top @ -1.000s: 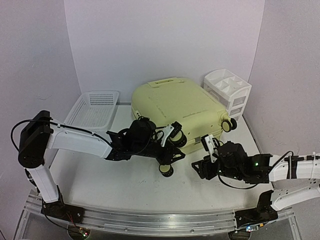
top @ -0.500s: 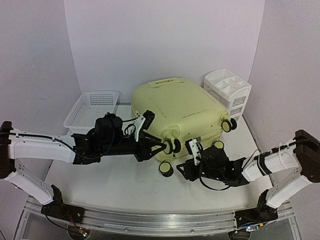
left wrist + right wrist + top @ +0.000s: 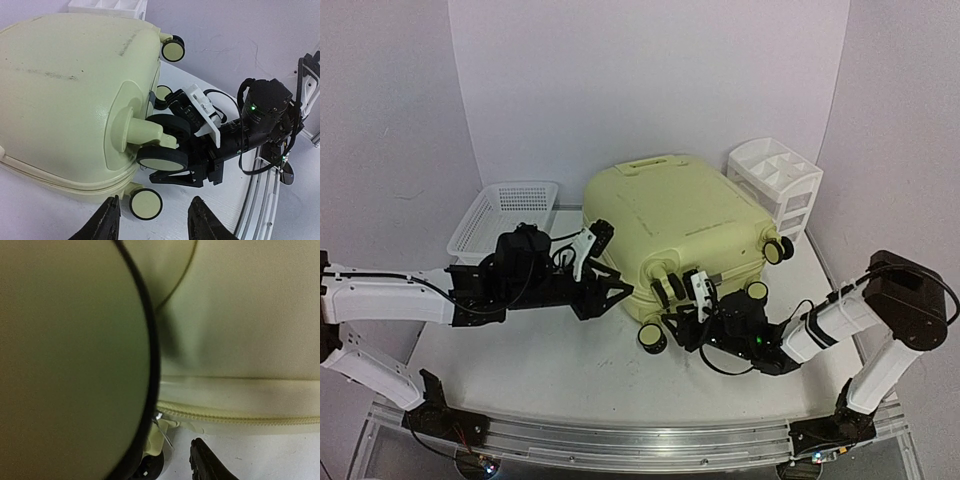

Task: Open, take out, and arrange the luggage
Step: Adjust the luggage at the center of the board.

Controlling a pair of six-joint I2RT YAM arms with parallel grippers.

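Plainly, the left gripper's (image 3: 153,221) jaws are held apart, empty, just beside a cream wheel (image 3: 145,204). The right gripper (image 3: 670,292) is set around another wheel (image 3: 162,159); that is not yet clamped. The suitcase (image 3: 680,225) is laid flat, zipped shut, mid-table (image 3: 570,370).

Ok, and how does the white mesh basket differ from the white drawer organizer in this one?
The mesh basket is low and open-topped, with perforated walls; the drawer organizer is taller and solid-walled, with drawers under a divided top tray. The basket sits on the left arm's side of the luggage, the organizer on the right arm's side. Both are white plastic, at the back of the table.
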